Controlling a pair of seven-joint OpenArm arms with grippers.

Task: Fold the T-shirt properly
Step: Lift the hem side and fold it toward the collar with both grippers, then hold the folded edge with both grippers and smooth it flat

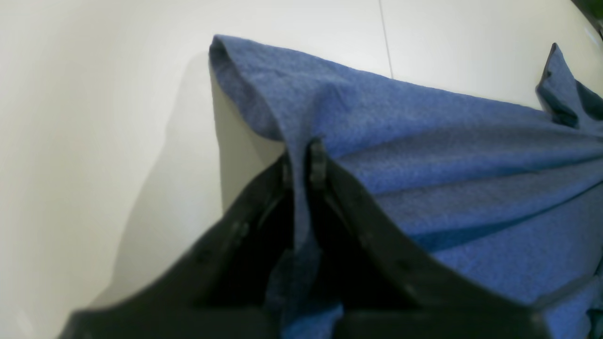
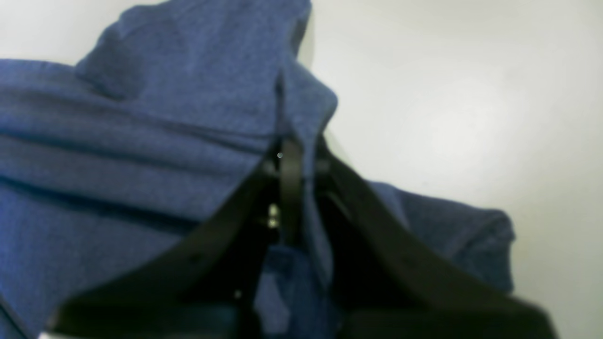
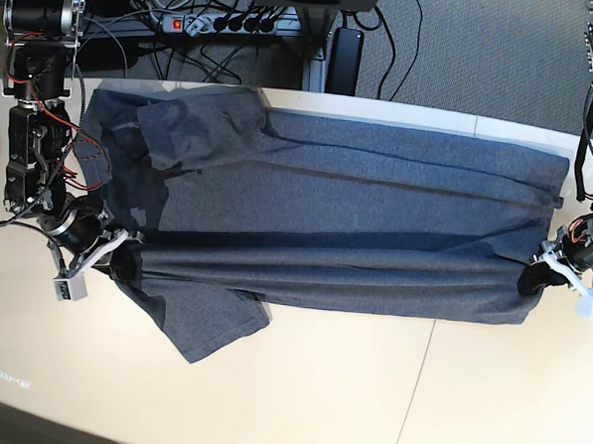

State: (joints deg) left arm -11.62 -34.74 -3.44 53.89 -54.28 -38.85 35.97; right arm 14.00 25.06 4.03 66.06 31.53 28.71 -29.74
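The slate-blue T-shirt (image 3: 358, 195) lies stretched sideways across the pale table (image 3: 366, 405), with one long fold running along its near half. A sleeve (image 3: 206, 327) sticks out toward the front edge. In the base view my right gripper (image 3: 125, 263) is at the left end of that fold and is shut on the cloth. At the right end my left gripper (image 3: 532, 279) is shut on the hem side. The left wrist view shows fabric (image 1: 447, 165) pinched between the left gripper (image 1: 301, 162) tips. The right wrist view shows the T-shirt (image 2: 141, 141) pinched likewise in the right gripper (image 2: 301, 155).
Behind the table's far edge, a power strip (image 3: 213, 21) and cables lie on grey carpet. A thin seam (image 3: 412, 387) crosses the tabletop. Bare table surface (image 3: 297, 411) runs along the front of the shirt.
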